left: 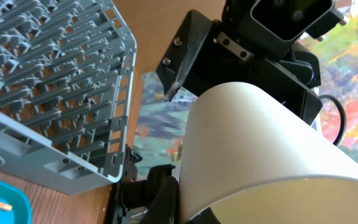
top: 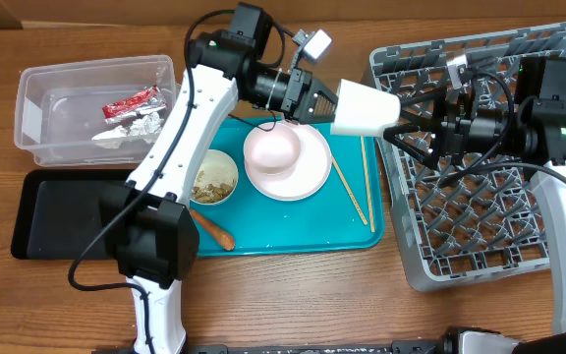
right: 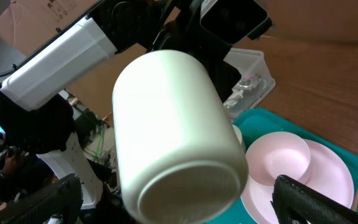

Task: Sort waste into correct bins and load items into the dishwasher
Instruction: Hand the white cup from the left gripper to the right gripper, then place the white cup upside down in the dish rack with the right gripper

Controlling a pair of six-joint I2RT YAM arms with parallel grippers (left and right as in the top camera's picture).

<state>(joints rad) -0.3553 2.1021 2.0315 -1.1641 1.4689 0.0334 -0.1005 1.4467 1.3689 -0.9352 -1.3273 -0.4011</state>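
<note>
The white cup [top: 365, 106] hangs on its side in the air at the upper middle of the overhead frame, above the right end of the teal serving tray [top: 303, 234] and just left of the grey dish rack [top: 480, 231]. The left pincer [top: 324, 98] is closed tight on the cup's rim at its open end, which faces the left of the frame, and the flat base points right. The right pincer [top: 397, 118] is spread as wide as it goes around that base end, one finger above it in the frame and one below. In the right wrist view the base fills the middle between the two dark fingers [right: 303, 199], with a gap on either side, so this pincer holds nothing. On the teal tray, the pink bowl [top: 271, 147] sits on the pale pink plate [top: 308, 177]. The small white bowl [top: 214, 179] with beige scraps is to their left, the carrot [top: 214, 232] at lower left, and the two chopsticks [top: 350, 192] near the right edge. At upper left the clear tub [top: 37, 108] holds the foil wrapper [top: 131, 102] and crumpled paper [top: 131, 130], and the black tray [top: 57, 211] lies just below it.
</note>
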